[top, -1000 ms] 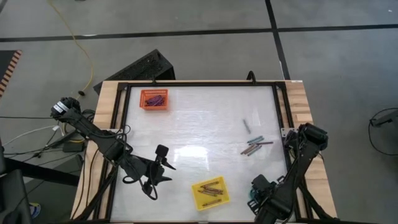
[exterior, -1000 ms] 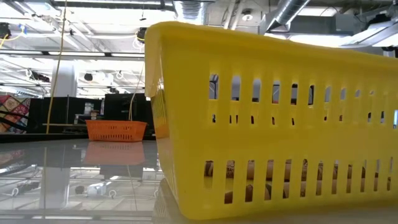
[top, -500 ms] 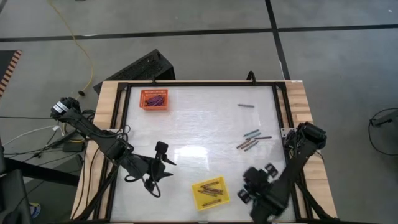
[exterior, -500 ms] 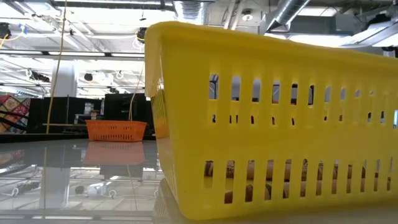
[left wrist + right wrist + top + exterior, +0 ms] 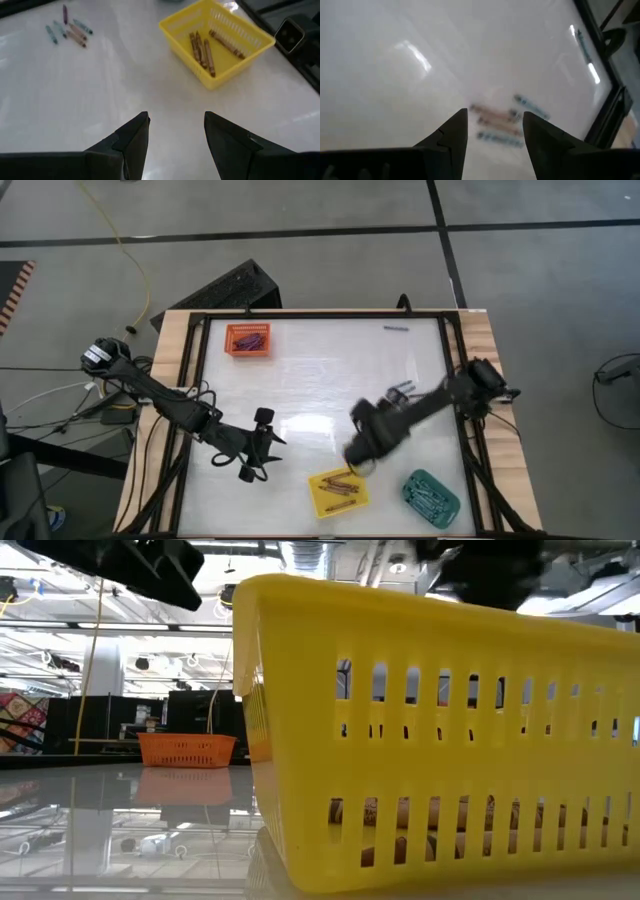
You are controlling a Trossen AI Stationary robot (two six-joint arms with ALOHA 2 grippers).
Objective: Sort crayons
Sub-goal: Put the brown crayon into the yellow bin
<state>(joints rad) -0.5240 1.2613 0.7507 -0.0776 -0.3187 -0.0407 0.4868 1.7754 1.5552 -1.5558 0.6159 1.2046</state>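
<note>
White table (image 5: 320, 380) carries orange tray (image 5: 247, 339), yellow tray (image 5: 337, 491), teal tray (image 5: 431, 492), loose crayons (image 5: 67, 31).

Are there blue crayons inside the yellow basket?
No, in the left wrist view the yellow basket holds only brownish crayons, while the teal-blue ones lie loose on the table farther off.

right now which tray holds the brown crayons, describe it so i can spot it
Look at the white table from above and find its near edge, between the two arms. The yellow tray sits there holding brown crayons; the orange tray is at the far left corner, the teal tray to the right.
</note>
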